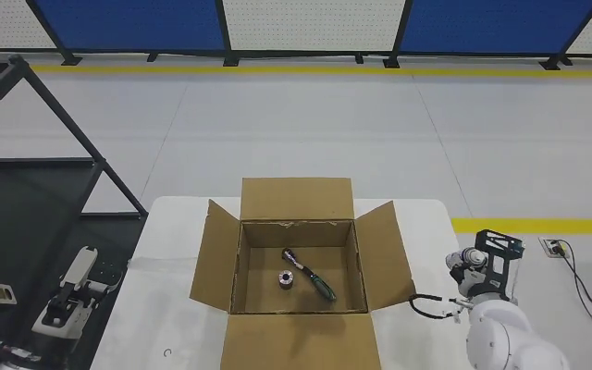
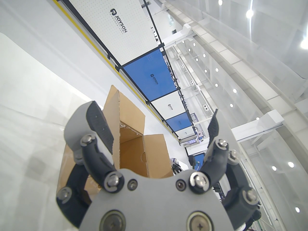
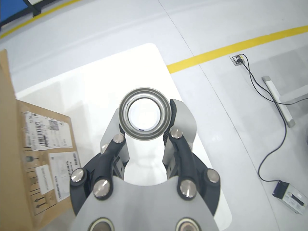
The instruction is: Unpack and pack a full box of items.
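Open cardboard box (image 1: 296, 199) at the middle of the white bench (image 1: 171, 231), all four flaps spread outward. On the box floor: a small round metal part (image 1: 286, 277) and, just beside it, a ratchet wrench with a green-and-black handle, lying on a slant. Cannot tell whether the two touch.

Right end effector (image 3: 145, 112): closed on a metal ring (image 3: 124, 113), the ring clamped between the two pads with its hole facing the wrist camera. Held over the bench's right-hand part, outside the box and apart from the right flap, which carries several printed labels on its outer face. White bench surface visible through the ring's hole.

Left end effector (image 2: 156, 118): open, fingers (image 2: 99, 123) spread wide, nothing between them. Tilted upward, toward the box's left side and the hall ceiling. Seen from above, sits off the bench's left side, well apart from the box.

Yellow floor line and blue-and-white partition panels beyond the bench.
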Controlling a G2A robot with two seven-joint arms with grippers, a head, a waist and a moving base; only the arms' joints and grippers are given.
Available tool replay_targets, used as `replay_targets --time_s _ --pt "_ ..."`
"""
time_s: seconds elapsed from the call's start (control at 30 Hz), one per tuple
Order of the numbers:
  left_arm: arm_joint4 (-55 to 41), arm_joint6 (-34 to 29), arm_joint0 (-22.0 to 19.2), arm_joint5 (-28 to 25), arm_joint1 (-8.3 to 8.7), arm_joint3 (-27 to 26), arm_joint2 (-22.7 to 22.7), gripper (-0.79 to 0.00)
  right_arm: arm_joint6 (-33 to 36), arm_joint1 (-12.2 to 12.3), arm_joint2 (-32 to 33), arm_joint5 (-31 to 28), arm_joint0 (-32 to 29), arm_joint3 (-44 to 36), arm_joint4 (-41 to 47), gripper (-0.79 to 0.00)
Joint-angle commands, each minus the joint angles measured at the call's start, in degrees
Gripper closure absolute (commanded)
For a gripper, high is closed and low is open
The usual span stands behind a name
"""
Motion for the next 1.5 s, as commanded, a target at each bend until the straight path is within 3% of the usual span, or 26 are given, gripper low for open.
replay_targets --time_s 0.0,0.5,0.8,1.23,1.27,1.3,1.33,1.37,1.4,1.47 --pt "0.00 0.00 0.00 0.00 0.00 0.00 0.00 -0.785 1.08 0.00 -0.23 -0.64 0.67 2.84 -0.30 0.000" --pt "0.00 0.00 0.00 0.00 0.00 0.00 0.00 -0.785 -0.04 -0.12 0.34 -0.53 1.59 8.59 0.58 0.000" --pt "0.00 0.00 0.00 0.00 0.00 0.00 0.00 -0.785 -3.49 0.37 3.07 -9.54 3.58 16.89 5.08 0.000" --pt "0.00 0.00 0.00 0.00 0.00 0.00 0.00 -0.785 -7.95 0.30 1.36 -10.14 5.16 23.16 4.88 -0.015" --pt "0.00 0.00 0.00 0.00 0.00 0.00 0.00 -0.785 -7.86 0.31 1.36 -10.15 5.19 23.17 4.86 -0.179" --pt "0.00 0.00 0.00 0.00 0.00 0.00 0.00 -0.785 -7.73 0.33 1.35 -10.18 5.19 23.17 4.76 -0.403" --pt "0.00 0.00 0.00 0.00 0.00 0.00 0.00 -0.785 -7.64 0.34 1.30 -10.22 5.14 23.06 4.68 -0.545" --pt "0.00 0.00 0.00 0.00 0.00 0.00 0.00 -0.785 -7.48 0.34 1.20 -10.21 5.04 22.88 4.55 -0.739" --pt "0.00 0.00 0.00 0.00 0.00 0.00 0.00 -0.785 -7.37 0.35 1.14 -10.18 4.96 22.71 4.45 -0.785" --pt "0.00 0.00 0.00 0.00 0.00 0.00 0.00 -0.785 -7.15 0.38 1.07 -10.19 4.86 22.40 4.13 -0.785"
